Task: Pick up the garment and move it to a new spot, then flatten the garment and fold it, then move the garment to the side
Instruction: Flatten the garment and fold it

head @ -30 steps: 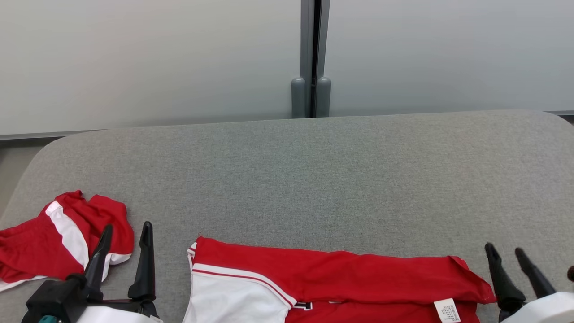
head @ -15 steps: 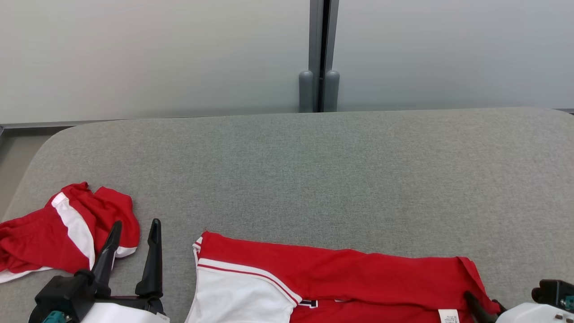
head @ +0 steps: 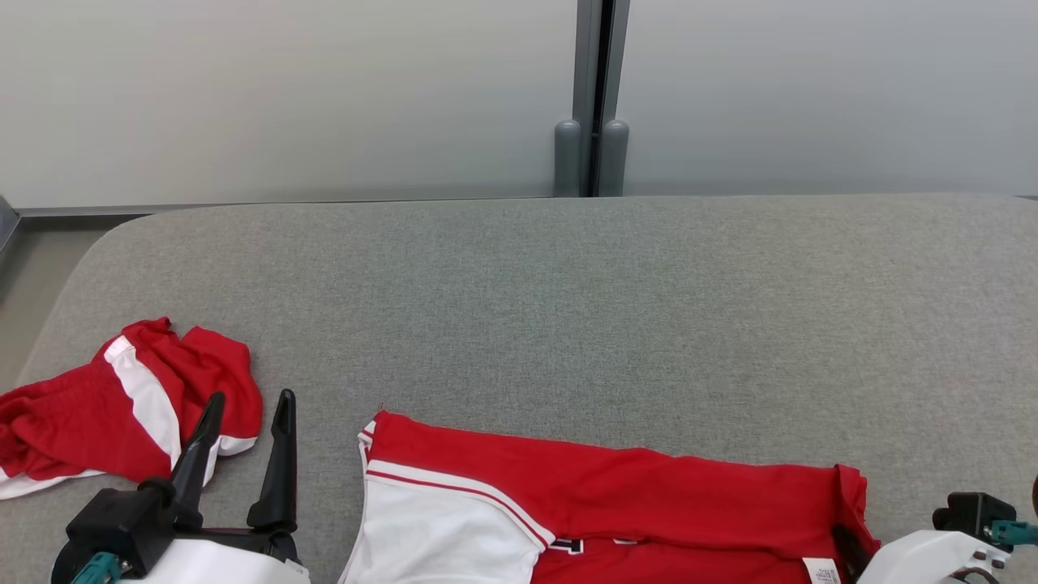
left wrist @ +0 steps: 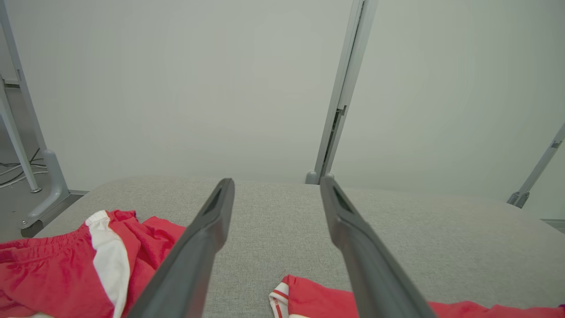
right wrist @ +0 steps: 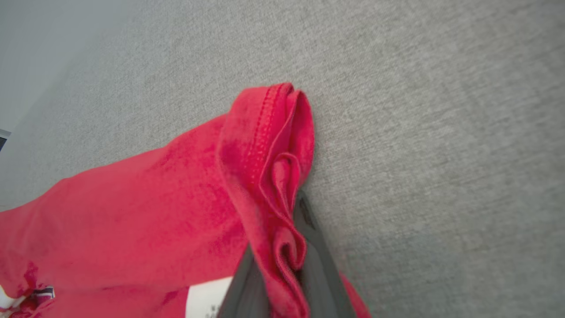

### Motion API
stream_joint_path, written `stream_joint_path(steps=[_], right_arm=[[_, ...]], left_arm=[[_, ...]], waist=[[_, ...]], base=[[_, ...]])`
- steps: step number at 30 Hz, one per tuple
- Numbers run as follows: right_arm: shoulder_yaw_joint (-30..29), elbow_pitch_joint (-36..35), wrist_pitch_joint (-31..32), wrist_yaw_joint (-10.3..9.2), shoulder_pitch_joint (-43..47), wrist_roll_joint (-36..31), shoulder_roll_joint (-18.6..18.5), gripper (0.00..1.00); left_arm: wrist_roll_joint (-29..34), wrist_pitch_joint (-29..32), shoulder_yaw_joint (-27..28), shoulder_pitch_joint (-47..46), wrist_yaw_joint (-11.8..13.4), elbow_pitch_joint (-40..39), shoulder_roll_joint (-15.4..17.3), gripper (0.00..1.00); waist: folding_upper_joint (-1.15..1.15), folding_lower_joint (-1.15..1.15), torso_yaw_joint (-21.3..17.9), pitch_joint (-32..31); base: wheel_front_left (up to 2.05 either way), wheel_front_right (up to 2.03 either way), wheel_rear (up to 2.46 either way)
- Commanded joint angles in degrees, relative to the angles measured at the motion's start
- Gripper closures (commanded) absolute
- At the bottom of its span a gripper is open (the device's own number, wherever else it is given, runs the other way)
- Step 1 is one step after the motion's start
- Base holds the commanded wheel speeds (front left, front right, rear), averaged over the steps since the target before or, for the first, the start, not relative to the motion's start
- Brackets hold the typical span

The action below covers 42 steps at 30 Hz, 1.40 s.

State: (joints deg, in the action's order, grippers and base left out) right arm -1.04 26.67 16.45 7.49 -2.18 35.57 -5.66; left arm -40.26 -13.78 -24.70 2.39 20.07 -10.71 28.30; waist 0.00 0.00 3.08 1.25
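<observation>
Head view: I look down on a grey fabric-covered desk (head: 568, 308) with rounded far corners.
Garment: the garment (head: 632, 503), a red jersey with a white sleeve panel edged in red piping, lies along the near edge of the desk, from the middle across to the right. Its near part is cut off by the bottom of the head view.
Garment detail: the white panel is at its left end. A small white label (head: 821, 570) shows near its right end.
Right hand: my right hand (right wrist: 280, 265) is at the near right, closed on the right-end hem of the garment. In the right wrist view the red cloth is bunched into folds and pinched between my two dark fingers (right wrist: 320, 260), with the stitched hem standing up beyond them.
Left hand: my left hand (head: 251, 397) is at the near left with its two fingers spread wide apart and pointing toward the far side. It holds nothing.
Left hand position: it sits between the garment on its right and another piece of clothing on its left.
Other clothing: a crumpled red piece with a white stripe (head: 122, 414) lies at the near left of the desk, apart from the garment.
Background: pale wall panels (head: 284, 97) rise behind the desk, joined by a grey post (head: 596, 97).
</observation>
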Motion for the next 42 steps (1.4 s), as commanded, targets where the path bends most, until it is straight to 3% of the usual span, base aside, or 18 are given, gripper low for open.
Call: stream_joint_path(steps=[1,10,18,23,31,42], right_arm=[[0.81,0.43,-0.58,0.03,-0.29,0.60,0.10,1.00],[2.38,-1.95,-0.89,0.02,-2.38,3.25,-3.22,1.00],[-0.65,-4.30,6.57,0.01,-3.58,5.49,-10.30,1.00],[-5.45,-7.15,10.56,0.01,-4.06,5.12,-13.94,1.00],[-8.44,-13.41,12.84,0.02,-3.86,5.03,-12.03,1.00],[-4.41,-27.49,15.91,0.02,-0.62,6.39,-5.21,1.00]], left_arm=[[0.44,0.10,0.09,-0.92,0.27,-0.24,0.38,0.00],[0.36,0.47,-0.39,-0.73,0.63,-0.35,0.23,0.00],[0.10,0.40,-0.91,-0.59,0.43,-0.06,-0.25,0.00],[-0.23,0.19,-1.45,-0.12,0.20,0.40,-0.92,0.00],[-0.60,0.03,-1.43,-0.28,-0.11,1.04,-1.23,0.00],[-1.20,0.01,-1.50,0.13,-0.60,2.12,-1.39,0.00]], waist=[[0.00,0.00,0.16,0.10],[0.00,0.00,-0.50,-0.41],[0.00,0.00,-1.33,-1.11],[0.00,0.00,-1.52,-1.52],[0.00,0.00,-1.33,-1.77],[0.00,0.00,0.25,-2.97]], base=[[0.00,0.00,0.00],[0.00,0.00,0.00],[0.00,0.00,0.00],[0.00,0.00,0.00],[0.00,0.00,0.00],[0.00,0.00,0.00]])
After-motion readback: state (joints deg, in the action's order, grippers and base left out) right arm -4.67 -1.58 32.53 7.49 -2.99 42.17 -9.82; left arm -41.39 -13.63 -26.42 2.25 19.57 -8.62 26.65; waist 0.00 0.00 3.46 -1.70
